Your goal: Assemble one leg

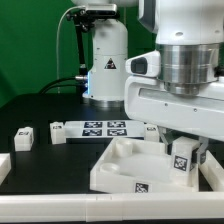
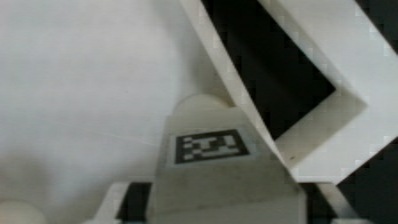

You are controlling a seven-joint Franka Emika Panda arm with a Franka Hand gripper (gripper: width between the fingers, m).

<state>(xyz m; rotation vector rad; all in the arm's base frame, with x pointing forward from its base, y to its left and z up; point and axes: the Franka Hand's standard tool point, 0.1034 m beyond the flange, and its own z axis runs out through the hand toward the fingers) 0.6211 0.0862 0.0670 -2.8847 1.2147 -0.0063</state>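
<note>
A black table [image 1: 40,165] carries everything here, backed by a green wall [image 1: 30,45]. Front and centre sits the large white tray [image 1: 125,165], recessed, with raised walls and a small square marker on its near wall. Behind it, flat on the table, lies the marker board [image 1: 95,128], its tags in two rows. Over at the exterior view's left rest two small loose white blocks [image 1: 22,137], near each other, each showing a marker. In the wrist view, the tray's pale floor [image 2: 80,90] fills most of the picture.
</note>
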